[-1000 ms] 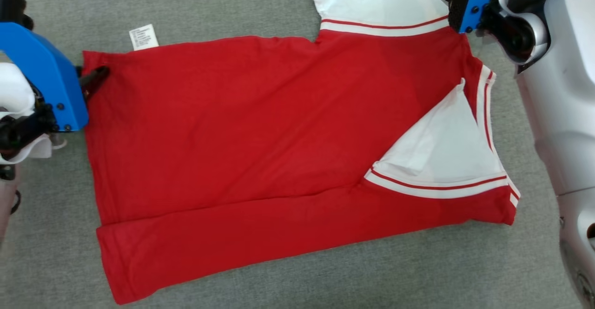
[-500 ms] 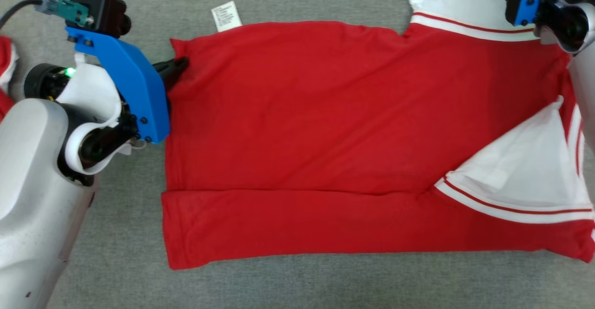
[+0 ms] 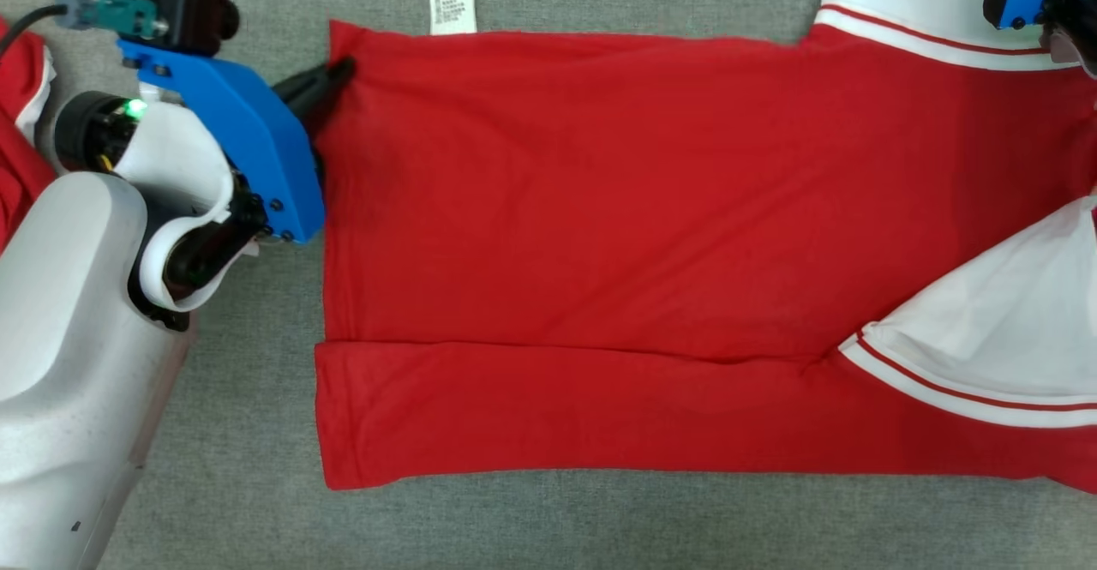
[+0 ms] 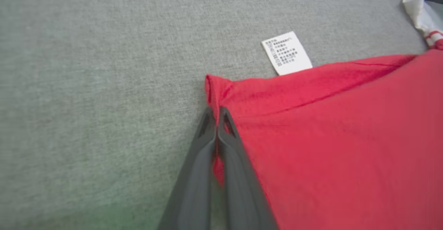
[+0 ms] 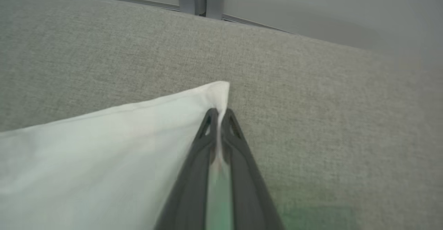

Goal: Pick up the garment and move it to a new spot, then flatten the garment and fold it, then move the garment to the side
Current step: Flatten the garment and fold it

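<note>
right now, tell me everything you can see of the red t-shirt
The red T-shirt looks knit, with white sleeves trimmed in red stripes and a white care label at its far edge. It lies flat on the grey fabric surface, its near edge folded over in a band. The left gripper pinches its far hem corner; the right gripper pinches a sleeve tip.

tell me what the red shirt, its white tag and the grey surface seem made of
Red shirt: soft matte knit, likely cotton jersey; it lies limp with shallow creases. White tag: thin printed fabric label, weave too small to tell. Grey surface: coarse matte woven cloth, felt or upholstery-like, with flecked texture.
</note>
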